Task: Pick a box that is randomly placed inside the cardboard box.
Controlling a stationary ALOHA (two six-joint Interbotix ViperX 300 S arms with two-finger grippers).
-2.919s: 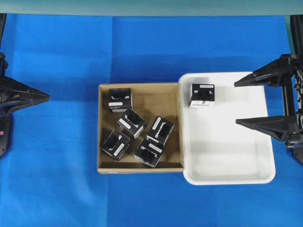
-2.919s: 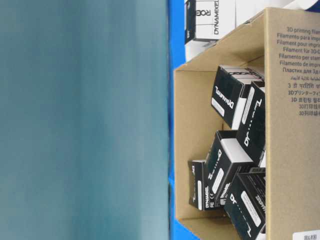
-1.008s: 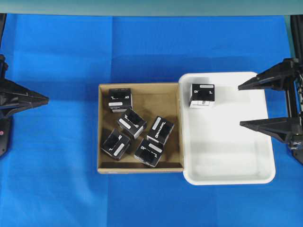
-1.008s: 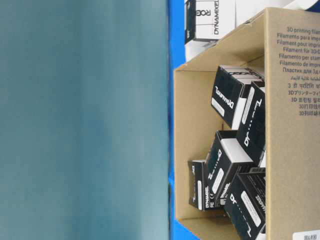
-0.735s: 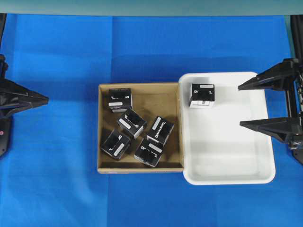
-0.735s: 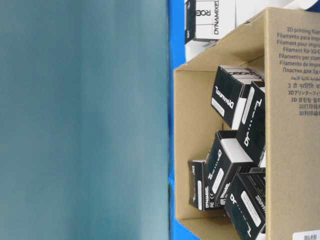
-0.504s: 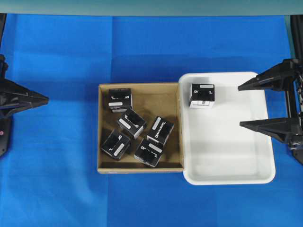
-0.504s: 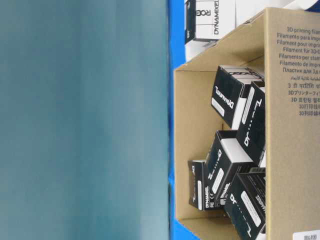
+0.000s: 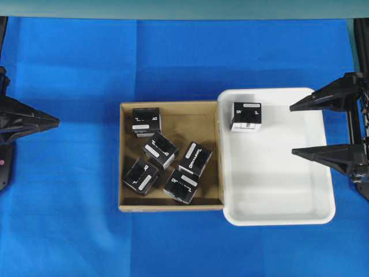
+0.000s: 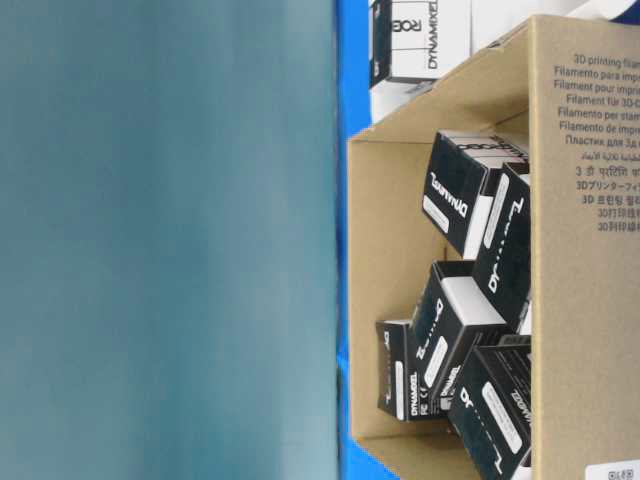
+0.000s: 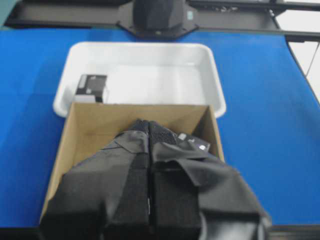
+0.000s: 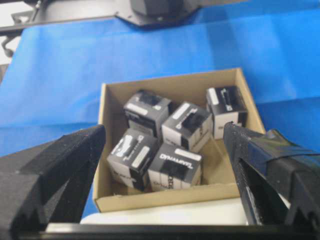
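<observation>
I'm idling between picks: right gripper [image 9: 293,128] fingers spread wide over the white plastic tray [image 9: 323,216], left gripper [image 9: 57,121] fingers pressed together; next I'm targeting a small black labelled box [image 9: 194,158] inside the shallow brown cardboard box [image 9: 124,156]

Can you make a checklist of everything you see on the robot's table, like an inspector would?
Surface: blue cloth covers the table, with faint fold lines.
Job's things: brown cardboard box sits in the middle, open on top, touching the white tray. Five black boxes lie jumbled inside it, turned different ways.
Clutter: white tray to the right of the cardboard box holds one more black box in its far left corner.
Grippers: left gripper shut and holding nothing, at the left edge. Right gripper open wide and holding nothing, over the tray's right edge.
Cables: thin wires by the right arm.
Surroundings: teal wall behind the table.
</observation>
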